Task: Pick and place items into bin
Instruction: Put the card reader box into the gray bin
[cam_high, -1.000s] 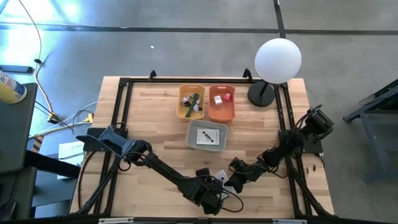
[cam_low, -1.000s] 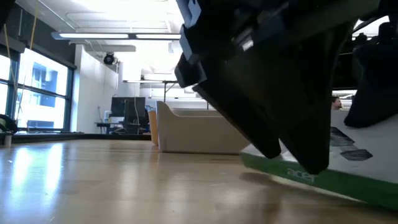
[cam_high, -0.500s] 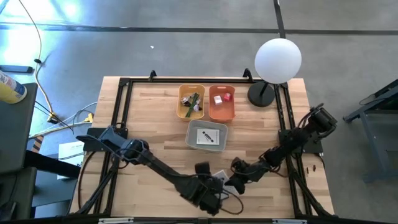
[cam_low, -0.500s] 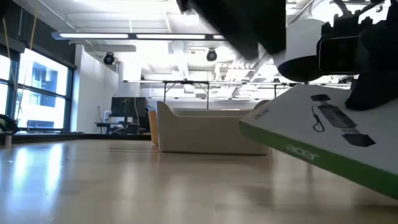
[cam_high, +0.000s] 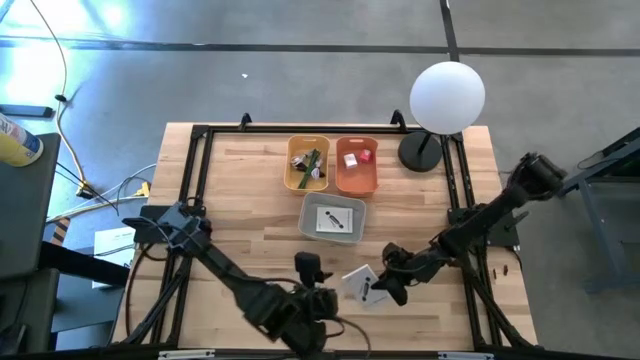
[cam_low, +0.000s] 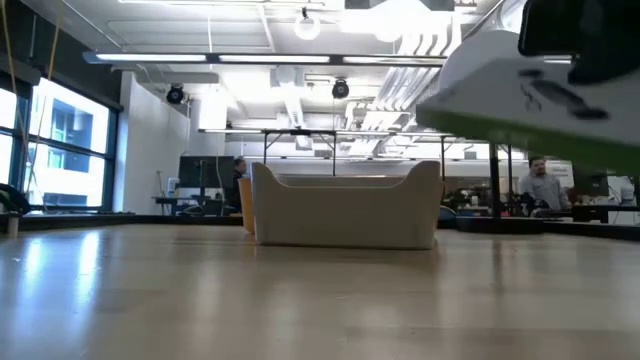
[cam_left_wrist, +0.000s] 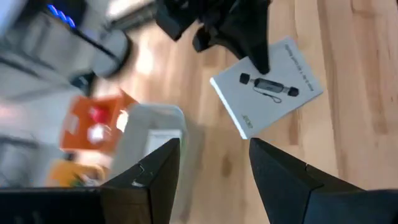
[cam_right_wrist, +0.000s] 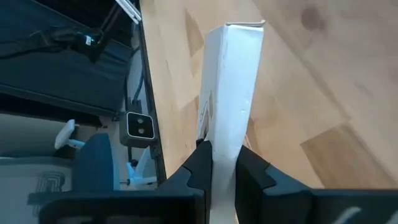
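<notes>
A white flat packet with dark marks (cam_high: 362, 286) hangs above the table's near middle, and my right gripper (cam_high: 386, 285) is shut on it. The left wrist view shows its printed face (cam_left_wrist: 268, 89); the low view shows it raised off the wood (cam_low: 520, 90). My left gripper (cam_high: 306, 266) stands open left of the packet, nothing between its fingers (cam_left_wrist: 214, 180). The grey bin (cam_high: 333, 217) behind holds another white packet (cam_high: 336, 221). The yellow bin (cam_high: 308, 163) holds a green-handled tool and small bits, the orange bin (cam_high: 357, 165) cubes. My right gripper pinches the packet between its two fingers (cam_right_wrist: 200, 163) at the edge nearest the right arm (cam_right_wrist: 225, 140), one finger on the printed face (cam_left_wrist: 257, 57). The fingers come slanting down from the table's right side. The packet is lifted clear and sticks out past the fingers toward the left.
A white globe lamp (cam_high: 446, 97) stands at the table's far right corner. A black frame (cam_high: 200, 160) runs around the tabletop. Bare wood lies left of the bins and along the near edge. People and desks show in the room beyond the table (cam_low: 540, 185).
My right gripper has risen with the packet; it lay tilted with its low edge on the table and now hangs clear. My left gripper has risen and turned, leaving the low view.
</notes>
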